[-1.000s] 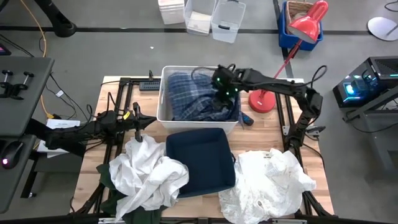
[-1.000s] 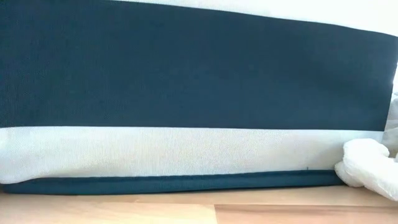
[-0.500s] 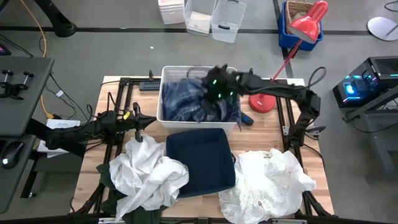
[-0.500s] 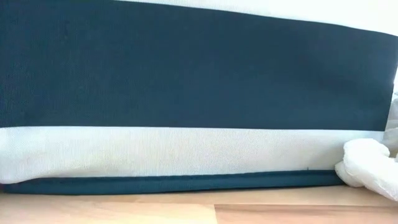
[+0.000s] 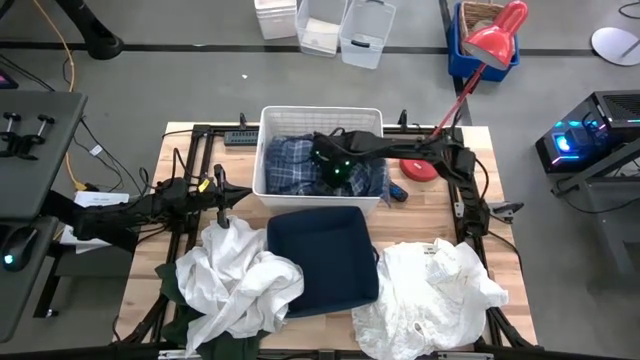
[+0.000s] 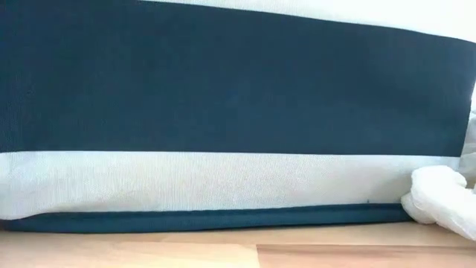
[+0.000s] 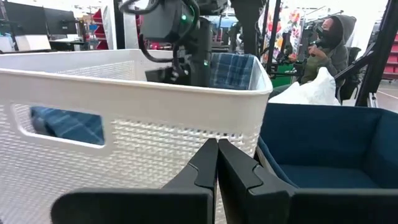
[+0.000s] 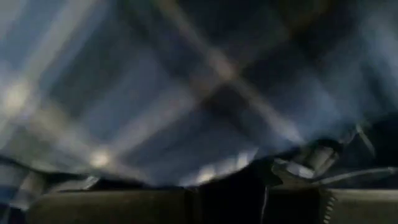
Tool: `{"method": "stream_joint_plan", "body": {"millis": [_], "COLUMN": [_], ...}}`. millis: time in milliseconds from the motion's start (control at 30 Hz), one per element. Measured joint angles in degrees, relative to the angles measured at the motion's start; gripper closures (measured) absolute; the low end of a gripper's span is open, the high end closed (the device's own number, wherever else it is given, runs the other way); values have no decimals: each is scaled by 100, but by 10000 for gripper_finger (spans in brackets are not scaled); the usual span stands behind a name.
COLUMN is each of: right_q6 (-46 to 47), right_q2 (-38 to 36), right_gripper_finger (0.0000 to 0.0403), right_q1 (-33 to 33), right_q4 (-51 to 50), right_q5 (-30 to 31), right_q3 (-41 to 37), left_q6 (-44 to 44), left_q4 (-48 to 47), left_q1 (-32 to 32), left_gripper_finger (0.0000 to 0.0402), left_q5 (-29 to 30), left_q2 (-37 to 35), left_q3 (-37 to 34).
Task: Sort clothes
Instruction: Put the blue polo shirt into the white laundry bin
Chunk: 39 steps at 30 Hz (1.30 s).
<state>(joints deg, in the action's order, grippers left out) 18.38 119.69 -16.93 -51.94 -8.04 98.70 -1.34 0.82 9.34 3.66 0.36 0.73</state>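
Reaching farther left into the white basket point(image 5: 268, 150), the right gripper point(image 5: 328, 168) presses into the plaid shirt point(image 5: 290, 165); its finger spacing is hidden. Left gripper point(image 7: 217, 163) waits pinched together beside it.

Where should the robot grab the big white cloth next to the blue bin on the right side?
Probably at a raised fold near the top of the white cloth, coming straight down from above. It lies in a loose crumpled heap on the table, so its ridges stick up for pinching, and the navy bin blocks one side.
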Motion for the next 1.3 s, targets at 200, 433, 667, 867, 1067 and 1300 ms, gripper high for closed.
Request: {"method": "stream_joint_plan", "body": {"millis": [200,433,667,867,1067,1300], "right_q6": [47,-304,-794,-1101,-1387,-1537], "right_q2": [322,214,195,182,-154,-1313], "right_gripper_finger": [256,160,143,142,142,142], "right_q1": [11,12,2,-23,-109,-111], "right_q4": [-43,-287,-1064,-1638,-2082,-2048], "right_q5": [56,84,359,886,1269,1553], "right_q3": [16,534,2092,3237,3328,2118], "left_q6": [1,1,-1,1,0,1], "left_q4": [2,2,2,1,2,0], "left_q1": [0,0,0,0,0,0], "left_gripper_finger": [401,401,401,401,401,401], "left_q5": [0,0,0,-2,0,-2], "left_q2": [0,0,0,0,0,0], "left_q3": [-1,0,0,-2,-2,-2]}}
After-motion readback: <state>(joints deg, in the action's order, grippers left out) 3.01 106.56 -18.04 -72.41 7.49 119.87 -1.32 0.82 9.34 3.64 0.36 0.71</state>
